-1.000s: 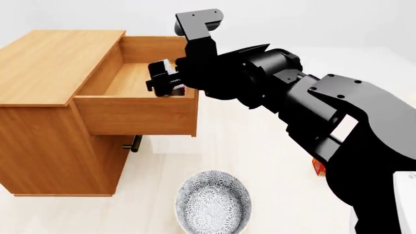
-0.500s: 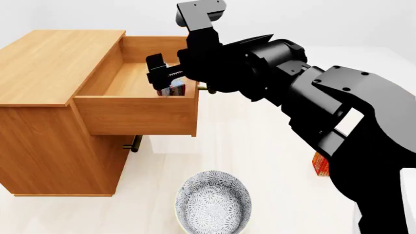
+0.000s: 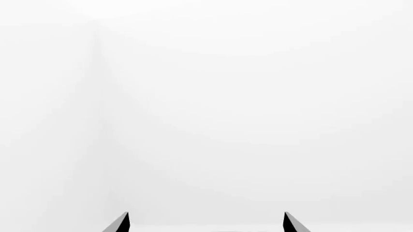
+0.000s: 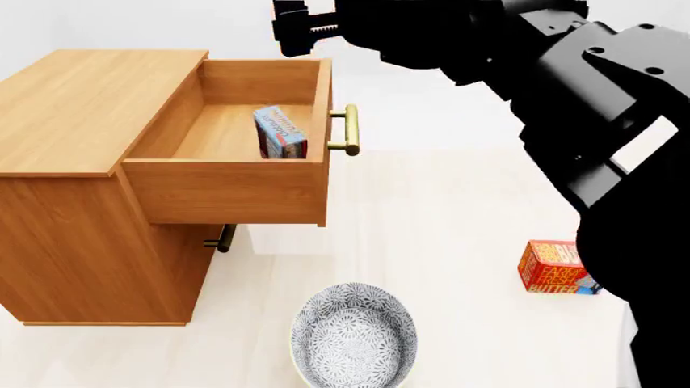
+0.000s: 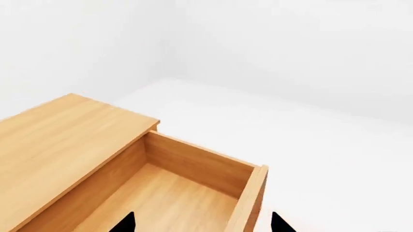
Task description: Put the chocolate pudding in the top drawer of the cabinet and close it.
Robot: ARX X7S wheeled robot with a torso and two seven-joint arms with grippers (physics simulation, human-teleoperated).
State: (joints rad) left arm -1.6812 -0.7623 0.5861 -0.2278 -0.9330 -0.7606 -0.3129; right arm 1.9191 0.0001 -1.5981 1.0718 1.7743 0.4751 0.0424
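One chocolate pudding (image 4: 279, 133) stands upright (on edge) in the top drawer (image 4: 226, 190).

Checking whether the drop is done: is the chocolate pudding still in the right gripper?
No, the chocolate pudding stands inside the top drawer, while the right gripper is raised above it, empty.

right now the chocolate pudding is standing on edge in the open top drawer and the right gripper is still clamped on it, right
Not quite. The chocolate pudding does stand on edge in the open top drawer, but the right gripper has let go and lifted clear above the cabinet. The head view shows open air between them, and the right wrist view shows nothing between the gripper's tips.
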